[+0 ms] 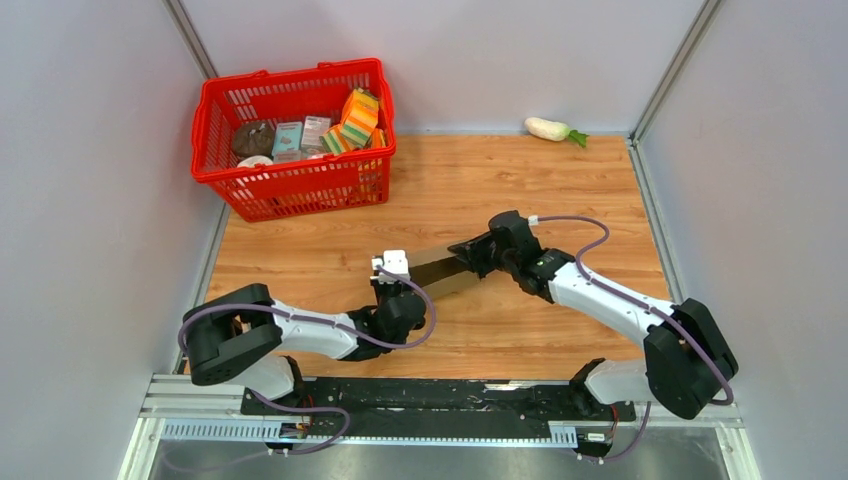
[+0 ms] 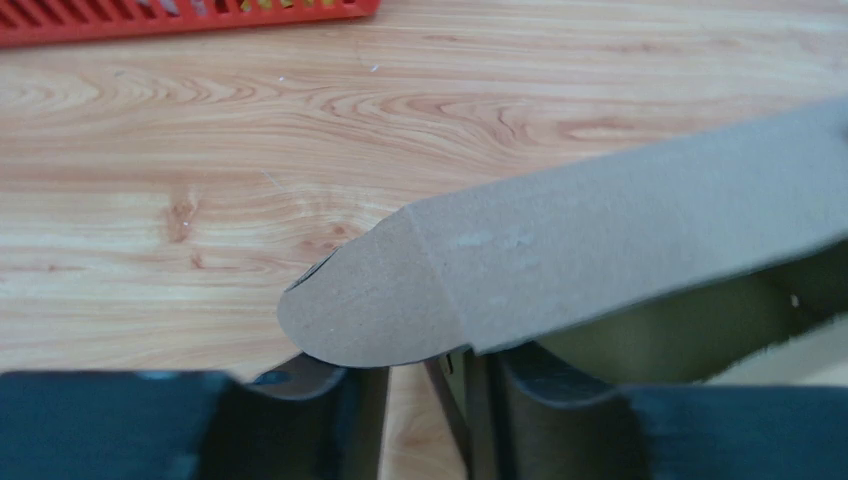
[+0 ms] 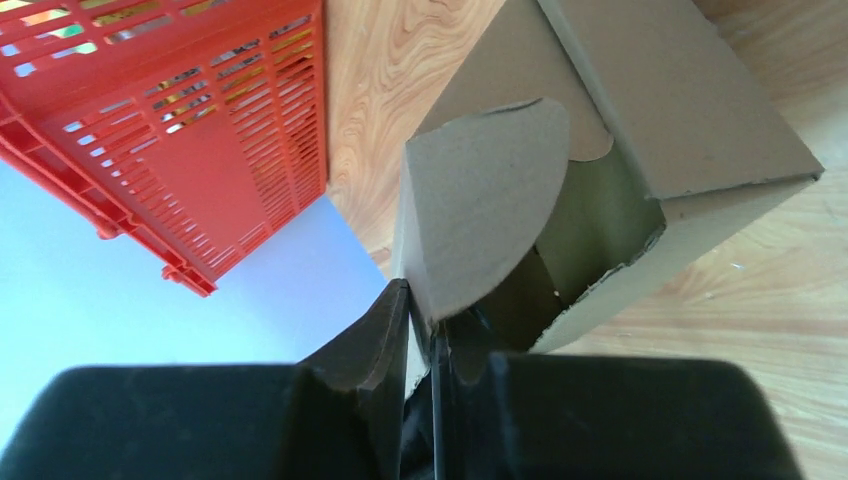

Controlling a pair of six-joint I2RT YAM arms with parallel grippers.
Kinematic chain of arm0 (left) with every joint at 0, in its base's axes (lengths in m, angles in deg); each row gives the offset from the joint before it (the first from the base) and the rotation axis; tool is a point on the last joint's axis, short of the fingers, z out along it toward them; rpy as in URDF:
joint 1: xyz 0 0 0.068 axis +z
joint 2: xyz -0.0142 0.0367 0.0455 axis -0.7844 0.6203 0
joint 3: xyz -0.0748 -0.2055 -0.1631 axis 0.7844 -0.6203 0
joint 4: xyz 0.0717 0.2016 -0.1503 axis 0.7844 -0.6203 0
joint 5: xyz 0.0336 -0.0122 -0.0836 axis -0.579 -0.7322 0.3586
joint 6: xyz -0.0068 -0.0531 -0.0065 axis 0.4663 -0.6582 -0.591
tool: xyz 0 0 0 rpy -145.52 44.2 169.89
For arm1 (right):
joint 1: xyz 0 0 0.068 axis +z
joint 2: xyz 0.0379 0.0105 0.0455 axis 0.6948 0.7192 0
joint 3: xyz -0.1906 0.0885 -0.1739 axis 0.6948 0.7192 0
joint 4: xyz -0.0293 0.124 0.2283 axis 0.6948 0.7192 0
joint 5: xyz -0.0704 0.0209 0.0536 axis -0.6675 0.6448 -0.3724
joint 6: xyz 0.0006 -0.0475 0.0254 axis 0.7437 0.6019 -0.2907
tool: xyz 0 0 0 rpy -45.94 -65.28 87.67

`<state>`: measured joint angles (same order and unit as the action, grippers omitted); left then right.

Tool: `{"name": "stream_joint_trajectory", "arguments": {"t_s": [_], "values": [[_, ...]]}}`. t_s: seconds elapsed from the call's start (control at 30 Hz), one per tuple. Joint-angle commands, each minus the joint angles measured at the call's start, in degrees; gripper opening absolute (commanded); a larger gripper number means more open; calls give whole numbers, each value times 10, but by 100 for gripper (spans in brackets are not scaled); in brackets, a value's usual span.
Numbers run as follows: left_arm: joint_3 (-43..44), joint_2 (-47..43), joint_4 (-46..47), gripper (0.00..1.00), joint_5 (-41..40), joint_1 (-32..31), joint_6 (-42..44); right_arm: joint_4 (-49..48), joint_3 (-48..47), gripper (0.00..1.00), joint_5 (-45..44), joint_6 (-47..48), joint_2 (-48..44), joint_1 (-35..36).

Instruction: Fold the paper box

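Note:
The paper box (image 1: 445, 270) is a plain brown cardboard box, partly folded, on the wooden table between my two grippers. In the left wrist view a long panel of it (image 2: 600, 230) with a rounded tab hangs over my left gripper (image 2: 425, 400). The jaws stand a little apart around a thin upright wall that lies against the right finger, with table showing in the gap. My left gripper (image 1: 395, 275) is at the box's left end. My right gripper (image 1: 470, 258) is at its right end. In the right wrist view it (image 3: 422, 340) is shut on a rounded flap of the box (image 3: 680, 100).
A red shopping basket (image 1: 290, 185) holding groceries stands at the back left; it also shows in the left wrist view (image 2: 150, 25) and the right wrist view (image 3: 200, 120). A white radish (image 1: 550, 128) lies by the back wall. Grey walls enclose the table.

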<state>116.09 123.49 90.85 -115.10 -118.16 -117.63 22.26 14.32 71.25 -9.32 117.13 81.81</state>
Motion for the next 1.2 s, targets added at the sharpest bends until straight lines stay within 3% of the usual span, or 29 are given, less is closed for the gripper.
{"name": "stream_joint_trajectory", "arguments": {"t_s": [0.0,0.17,0.27,0.4,0.43,0.57,0.63,0.67,0.73,0.77,0.87,1.03,1.17], "values": [[-45,-53,-13,44,32,-25,1,-63,29,13,-11,-9,3,1],[-143,-204,-52,47,124,-47,-10,-72,56,13,-11,7,-12,0],[-183,-332,-118,45,226,-49,-9,-84,82,14,-9,13,-24,-4],[-179,-488,-247,41,353,-49,11,-92,102,17,-4,45,-31,-5],[-171,-537,-298,41,362,-48,12,-92,106,18,-4,56,-32,-6],[-117,-592,-384,44,356,-47,5,-93,133,23,-4,121,-50,-7],[-92,-570,-391,48,352,-35,0,-88,140,30,-4,160,-74,-7],[-65,-553,-394,50,356,-22,-5,-82,142,43,-4,188,-86,-6],[-35,-479,-391,49,404,28,-13,-59,145,55,-12,272,-117,-7],[-9,-449,-386,49,420,43,-15,-49,147,66,-19,297,-125,-7],[42,-332,-358,46,470,85,-18,-13,148,78,-8,393,-151,-11],[70,-198,-259,43,522,113,-13,17,151,81,69,554,-164,-29],[52,-141,-209,42,548,145,-32,-10,124,76,224,610,-162,-76]]}}
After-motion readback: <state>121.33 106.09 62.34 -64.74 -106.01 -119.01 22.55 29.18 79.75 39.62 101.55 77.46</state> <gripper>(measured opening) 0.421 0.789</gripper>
